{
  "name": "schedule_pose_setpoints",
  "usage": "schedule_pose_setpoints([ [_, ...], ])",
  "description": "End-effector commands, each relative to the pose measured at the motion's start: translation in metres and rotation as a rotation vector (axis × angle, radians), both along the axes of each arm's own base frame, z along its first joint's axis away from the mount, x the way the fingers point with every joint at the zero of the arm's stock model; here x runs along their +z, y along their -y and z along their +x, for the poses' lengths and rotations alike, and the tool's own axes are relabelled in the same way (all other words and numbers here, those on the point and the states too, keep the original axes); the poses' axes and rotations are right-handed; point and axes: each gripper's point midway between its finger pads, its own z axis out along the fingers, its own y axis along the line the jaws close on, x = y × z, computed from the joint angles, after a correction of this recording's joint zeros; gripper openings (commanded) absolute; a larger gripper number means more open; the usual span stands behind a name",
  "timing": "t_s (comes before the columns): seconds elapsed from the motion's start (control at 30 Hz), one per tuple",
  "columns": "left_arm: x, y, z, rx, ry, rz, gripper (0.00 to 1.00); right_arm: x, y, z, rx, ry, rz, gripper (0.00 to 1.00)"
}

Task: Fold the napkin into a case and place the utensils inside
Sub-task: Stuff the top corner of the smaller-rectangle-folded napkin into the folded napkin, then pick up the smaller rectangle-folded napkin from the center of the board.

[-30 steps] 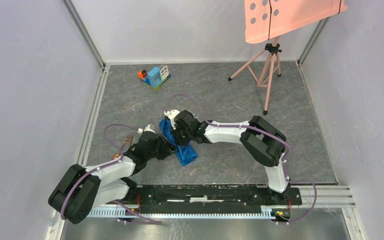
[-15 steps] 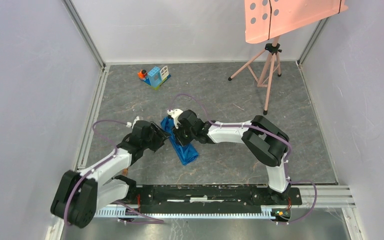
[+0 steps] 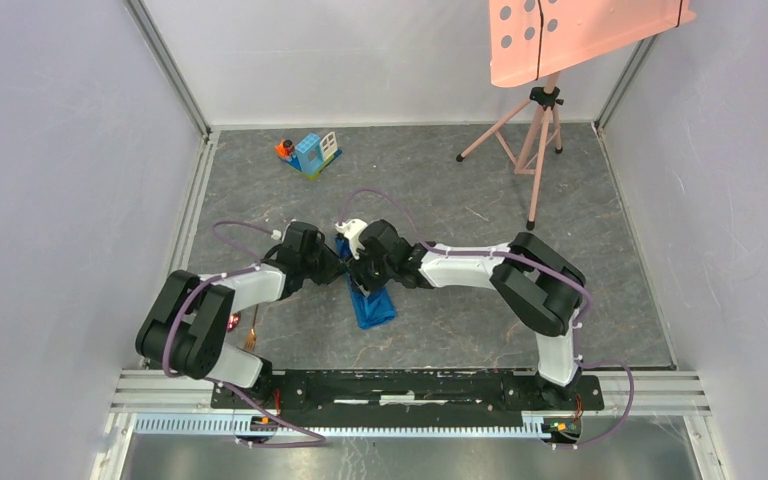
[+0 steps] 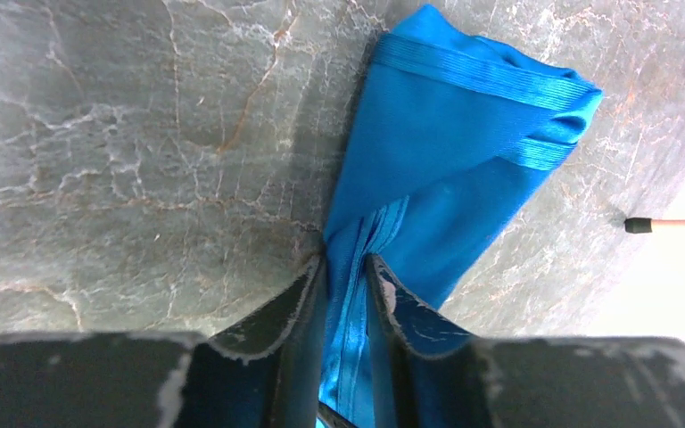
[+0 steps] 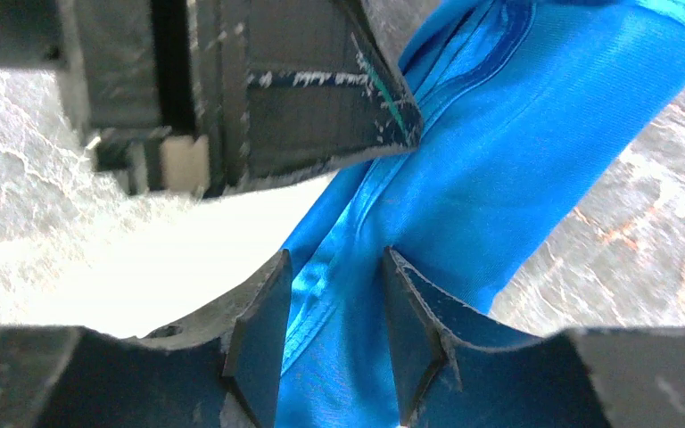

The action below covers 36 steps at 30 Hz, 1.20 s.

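Observation:
The blue napkin (image 3: pixel 372 303) lies on the grey floor as a narrow folded oblong, its far end between both grippers. My left gripper (image 3: pixel 338 265) is shut on a hemmed edge of the napkin (image 4: pixel 464 134); in its wrist view the jaws (image 4: pixel 346 267) pinch the cloth tightly. My right gripper (image 3: pixel 360 272) is open around the same end; cloth (image 5: pixel 517 152) fills the gap between its jaws (image 5: pixel 337 267). The left gripper's finger (image 5: pixel 321 98) shows just beyond. A thin golden-copper utensil (image 3: pixel 253 333) lies on the floor by the left arm's elbow. The other utensil's red end shows just left of it.
A small blue-and-white toy block house (image 3: pixel 310 152) stands at the far left. A pink tripod (image 3: pixel 532 150) carrying a pink board (image 3: pixel 580 35) stands at the far right; one foot shows in the left wrist view (image 4: pixel 639 225). Walls enclose three sides.
My left arm moved a short way to the napkin's far end and shut on its edge. My right gripper stayed on the cloth, shifting slightly.

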Motion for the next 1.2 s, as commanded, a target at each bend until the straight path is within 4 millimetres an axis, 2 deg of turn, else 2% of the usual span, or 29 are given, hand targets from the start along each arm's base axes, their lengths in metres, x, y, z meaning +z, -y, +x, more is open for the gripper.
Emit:
schedule_pose_setpoints([
  [0.0,-0.028,-0.010,-0.014,-0.019,-0.085,0.075,0.28,0.030,0.011,0.003,0.041,0.125,-0.014,0.52],
  [0.1,-0.029,-0.008,-0.016,-0.028,-0.085,0.058,0.25,0.039,0.009,-0.003,0.074,0.182,-0.025,0.59],
  [0.27,-0.025,-0.006,-0.018,-0.029,-0.077,0.039,0.23,0.036,0.008,-0.005,0.032,0.192,-0.057,0.61],
  [0.47,-0.019,-0.005,-0.018,-0.026,-0.071,0.026,0.23,0.025,0.006,-0.009,-0.044,0.171,-0.088,0.54],
  [0.67,-0.020,-0.003,-0.019,-0.014,-0.082,0.008,0.23,0.006,0.003,-0.010,-0.075,0.167,-0.149,0.53],
  [0.83,-0.017,-0.002,-0.020,-0.005,-0.082,-0.009,0.23,-0.014,0.006,-0.007,-0.129,0.156,-0.225,0.56],
  [1.0,-0.016,0.000,-0.019,-0.002,-0.085,-0.024,0.23,-0.014,0.001,-0.010,-0.156,0.155,-0.243,0.62],
  [1.17,-0.015,0.001,-0.021,0.006,-0.087,-0.038,0.23,-0.025,0.010,-0.009,-0.216,0.173,-0.351,0.66],
])
